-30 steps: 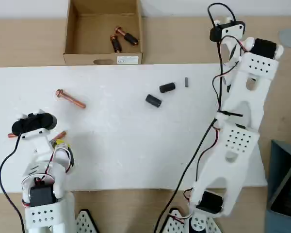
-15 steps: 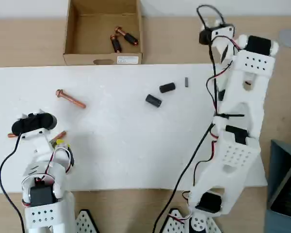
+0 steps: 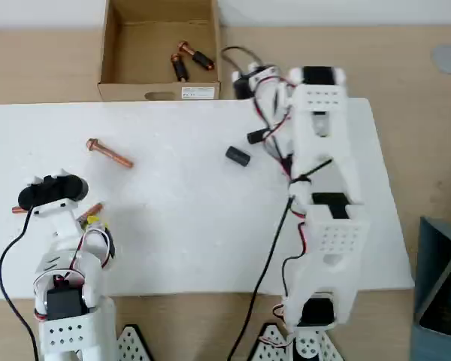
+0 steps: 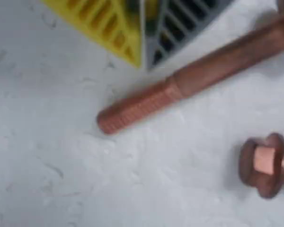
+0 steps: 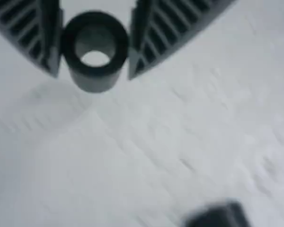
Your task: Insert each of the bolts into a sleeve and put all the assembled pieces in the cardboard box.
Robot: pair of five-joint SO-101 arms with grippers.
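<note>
A short black tubular sleeve (image 5: 92, 79) is gripped between the jaws of the right claw (image 5: 93, 66), with its open bore turned toward the wrist camera. In the high view this arm is stretched over the white sheet (image 3: 180, 241) toward its far edge, near the open cardboard box (image 3: 159, 92), in which two assembled pieces (image 3: 182, 66) are seen. A loose black sleeve (image 3: 238, 156) lies on the sheet beside the arm.

The left claw (image 4: 143, 49) is closed on nothing. Its yellow and grey fingers (image 4: 109, 28) are brought together just beside the shank of a long copper-coloured bolt (image 4: 180, 87) near the sheet's left edge. The flanged head of a second copper bolt (image 4: 264, 163) lies close by, and a third copper bolt (image 3: 109, 153) lies nearer the far edge.

The held sleeve is well apart from all three bolts, toward the right. The nearest bolt is judged best taken by the left arm. Its long axis runs slantwise past the claw with the threaded end free, so that end would have to be lined up with the bore.
</note>
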